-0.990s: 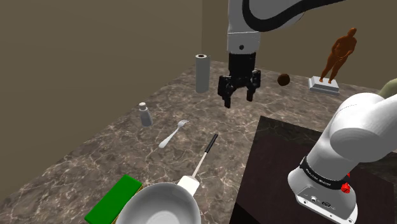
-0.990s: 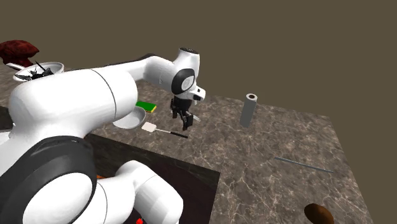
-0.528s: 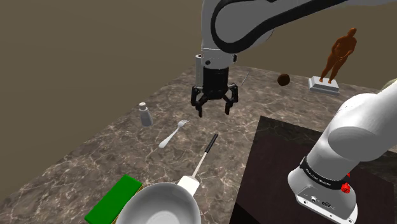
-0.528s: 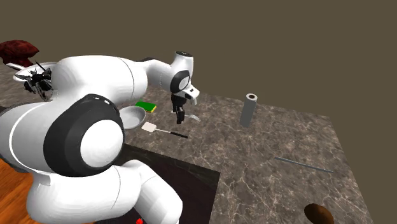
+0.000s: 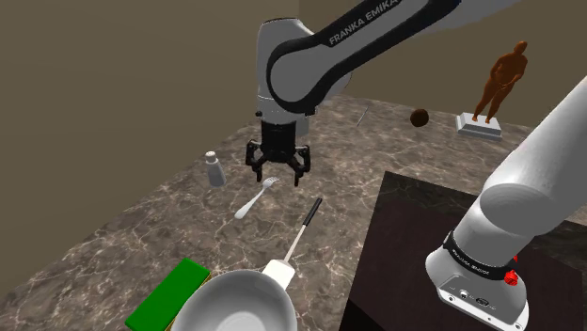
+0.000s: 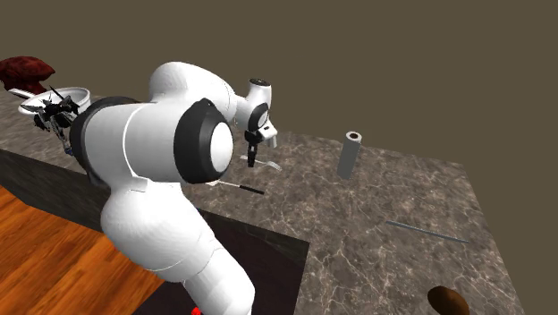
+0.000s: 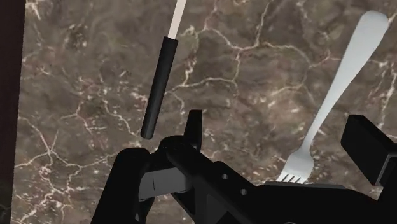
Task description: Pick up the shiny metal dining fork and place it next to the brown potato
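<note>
End effector is hanging with fingers apart over the tines of the fork, which is lying flat on the marbled worktop, gripping nothing.

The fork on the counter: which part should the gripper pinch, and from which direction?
Probably the slim shaft of the fork, midway between tines and broad handle end, from straight above. It lies flat on the counter, so only its narrow sides can be pinched; the open gripper should straddle it crosswise.
</note>
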You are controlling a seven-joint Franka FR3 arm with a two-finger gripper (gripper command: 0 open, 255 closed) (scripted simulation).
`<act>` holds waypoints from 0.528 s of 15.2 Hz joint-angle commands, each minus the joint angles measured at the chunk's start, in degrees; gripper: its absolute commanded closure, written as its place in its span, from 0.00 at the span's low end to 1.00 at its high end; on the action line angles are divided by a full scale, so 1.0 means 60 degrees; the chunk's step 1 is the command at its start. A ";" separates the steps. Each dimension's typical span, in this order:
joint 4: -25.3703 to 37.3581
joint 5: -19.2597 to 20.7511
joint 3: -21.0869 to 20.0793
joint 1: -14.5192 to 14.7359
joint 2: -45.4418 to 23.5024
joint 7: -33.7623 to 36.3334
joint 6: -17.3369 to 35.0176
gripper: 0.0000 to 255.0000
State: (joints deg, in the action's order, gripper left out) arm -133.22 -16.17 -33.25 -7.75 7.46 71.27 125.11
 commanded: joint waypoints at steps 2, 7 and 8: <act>0.0734 0.0847 -0.0248 -0.0164 -0.1287 0.1861 0.0665 0.00; 0.1335 0.1817 -0.0123 0.0005 -0.2559 0.3492 0.1340 0.00; 0.1296 0.1878 -0.0114 0.0031 -0.2654 0.3536 0.1464 0.00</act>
State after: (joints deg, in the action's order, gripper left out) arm -125.40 -5.46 -33.98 -7.82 -7.68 91.71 133.08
